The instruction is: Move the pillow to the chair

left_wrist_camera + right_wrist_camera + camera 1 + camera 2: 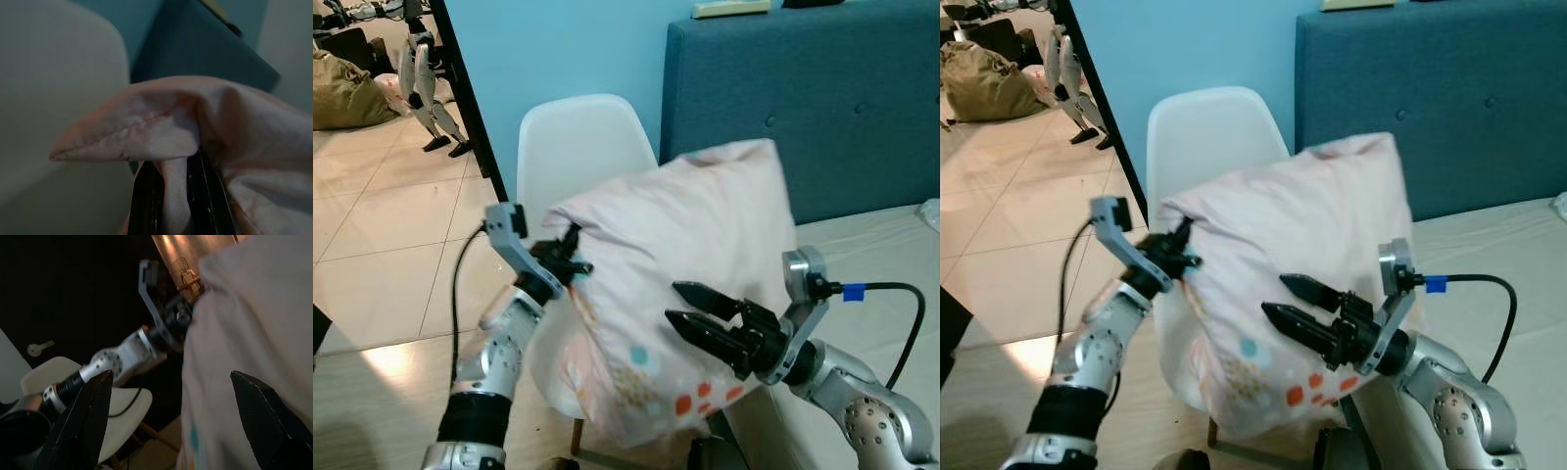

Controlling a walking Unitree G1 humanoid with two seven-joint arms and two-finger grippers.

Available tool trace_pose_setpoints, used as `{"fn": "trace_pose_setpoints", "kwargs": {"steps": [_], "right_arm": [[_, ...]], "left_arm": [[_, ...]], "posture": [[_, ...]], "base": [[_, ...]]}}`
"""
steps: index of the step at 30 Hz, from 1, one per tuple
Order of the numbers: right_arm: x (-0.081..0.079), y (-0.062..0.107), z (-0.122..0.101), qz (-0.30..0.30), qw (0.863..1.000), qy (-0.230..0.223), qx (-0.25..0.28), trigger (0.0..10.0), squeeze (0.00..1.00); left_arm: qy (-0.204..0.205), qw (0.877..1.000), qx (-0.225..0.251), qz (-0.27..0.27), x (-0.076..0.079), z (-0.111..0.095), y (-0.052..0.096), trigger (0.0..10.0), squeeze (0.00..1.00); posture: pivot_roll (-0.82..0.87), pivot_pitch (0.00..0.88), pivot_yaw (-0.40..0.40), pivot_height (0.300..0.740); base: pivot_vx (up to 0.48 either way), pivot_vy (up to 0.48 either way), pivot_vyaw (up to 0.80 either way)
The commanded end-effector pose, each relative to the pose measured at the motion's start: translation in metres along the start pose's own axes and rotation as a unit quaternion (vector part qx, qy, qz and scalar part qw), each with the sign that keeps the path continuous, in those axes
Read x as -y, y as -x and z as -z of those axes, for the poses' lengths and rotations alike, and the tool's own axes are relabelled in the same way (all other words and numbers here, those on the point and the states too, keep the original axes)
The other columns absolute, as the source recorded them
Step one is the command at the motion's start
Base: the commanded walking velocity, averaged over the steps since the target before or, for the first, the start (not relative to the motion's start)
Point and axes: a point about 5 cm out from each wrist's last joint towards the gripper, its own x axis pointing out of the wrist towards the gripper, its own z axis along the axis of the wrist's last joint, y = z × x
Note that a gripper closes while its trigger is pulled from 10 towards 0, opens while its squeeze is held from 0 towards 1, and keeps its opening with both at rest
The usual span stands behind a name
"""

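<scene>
A bedroom in a home. Behind the closed jaws of the left gripper [574, 257] stands a white moulded chair [578, 147] against a pale blue wall [558, 49]. Beyond the parted jaws of the right gripper [677, 304] rises a blue buttoned headboard [842, 108], with a light mattress [871, 255] beside them. The pink pillow [695, 255] lies between both sets of jaws. Glossy cream floor tiles [382, 225] extend past the left jaws.
</scene>
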Motion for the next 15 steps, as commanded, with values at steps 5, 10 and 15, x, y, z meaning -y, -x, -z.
{"fn": "trace_pose_setpoints", "kwargs": {"steps": [5,10,15], "right_arm": [[-0.01,0.0,0.004,-0.012,0.999,0.009,-0.047,10.0,0.0],[-0.007,0.005,0.026,0.013,0.988,0.017,-0.15,10.0,0.0],[0.006,0.019,0.053,0.082,0.956,0.03,-0.28,10.0,0.0]], "left_arm": [[-0.049,0.996,0.04,-0.058,-0.02,-0.024,-0.004,0.0,0.0],[-0.072,0.992,0.061,-0.085,-0.029,-0.039,-0.007,0.0,0.0],[-0.099,0.984,0.085,-0.118,-0.038,-0.056,-0.008,0.0,0.0]], "posture": [[-0.08,0.022,0.05,0.615],[-0.08,0.021,0.051,0.615],[-0.08,0.019,0.051,0.615]], "base": [[0.0,0.0,0.0],[0.0,0.0,0.0],[0.0,0.0,0.0]]}}
